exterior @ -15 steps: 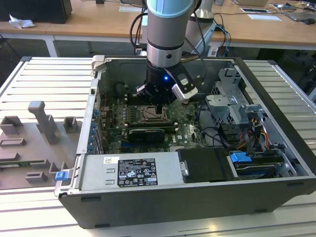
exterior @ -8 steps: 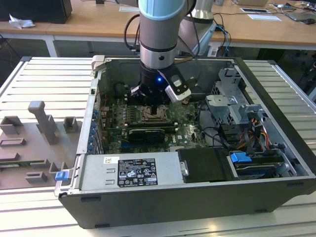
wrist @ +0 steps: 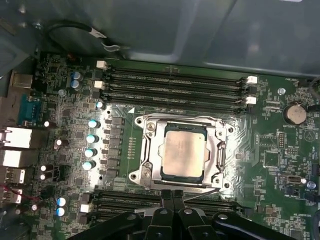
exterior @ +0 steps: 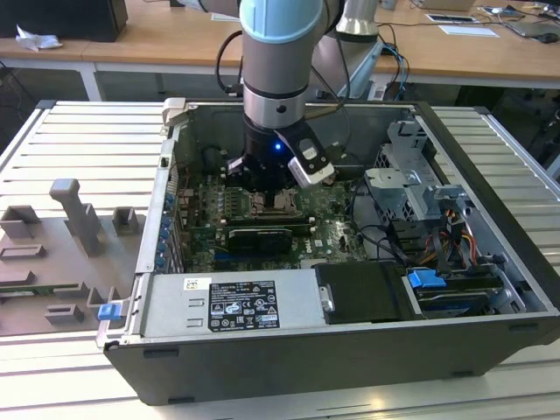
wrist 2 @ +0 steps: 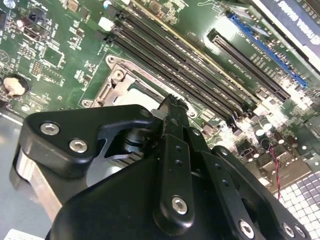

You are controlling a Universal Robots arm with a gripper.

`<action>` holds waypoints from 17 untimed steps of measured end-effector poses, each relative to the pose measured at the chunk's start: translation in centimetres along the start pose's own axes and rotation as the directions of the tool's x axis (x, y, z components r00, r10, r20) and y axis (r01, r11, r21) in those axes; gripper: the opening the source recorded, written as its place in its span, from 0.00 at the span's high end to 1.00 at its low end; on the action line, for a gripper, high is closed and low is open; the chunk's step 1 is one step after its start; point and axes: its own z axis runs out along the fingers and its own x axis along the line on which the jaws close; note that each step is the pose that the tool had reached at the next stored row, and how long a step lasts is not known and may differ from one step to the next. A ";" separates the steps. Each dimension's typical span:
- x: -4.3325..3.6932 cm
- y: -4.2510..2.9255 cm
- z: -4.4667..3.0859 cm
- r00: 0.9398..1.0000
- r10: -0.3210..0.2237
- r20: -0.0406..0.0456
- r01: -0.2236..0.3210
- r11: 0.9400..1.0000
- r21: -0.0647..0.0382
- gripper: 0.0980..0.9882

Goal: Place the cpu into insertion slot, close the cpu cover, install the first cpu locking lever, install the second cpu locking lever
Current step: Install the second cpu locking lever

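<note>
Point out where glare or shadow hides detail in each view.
First wrist view: glare washes the board just beside the cpu cover; the cpu stays readable. Second wrist view: bright bloom on the board's components past the memory slots. Exterior view: the case interior is shadowed around the gripper.

Cpu (wrist: 184, 150) flat in insertion slot (wrist: 148, 145), cpu cover (wrist: 216, 152) closed over it.

Socket layout, case interior

The small flat square cpu (wrist: 185, 156) sits in the square metal-rimmed insertion slot (wrist: 148, 150), under the thin metal-frame cpu cover (wrist: 217, 151), between banks of long narrow memory slots (wrist: 175, 82).
</note>
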 end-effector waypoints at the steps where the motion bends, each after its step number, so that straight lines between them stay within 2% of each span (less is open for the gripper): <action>1: 0.08 -0.03 0.02 1.000 0.000 0.000 0.000 1.000 0.000 0.99; 6: 0.80 -0.23 0.40 1.000 0.000 0.000 0.000 1.000 0.000 0.99; 10: 1.21 -0.31 1.63 1.000 0.000 0.000 0.000 1.000 0.000 0.99; 12: 1.57 -0.62 1.70 1.000 0.000 0.001 0.000 1.000 -0.015 0.99; 13: 1.63 -0.81 1.70 1.000 0.000 0.002 0.000 1.000 -0.019 0.99; 17: 1.65 -0.88 1.74 1.000 0.001 0.002 0.000 1.000 -0.024 0.99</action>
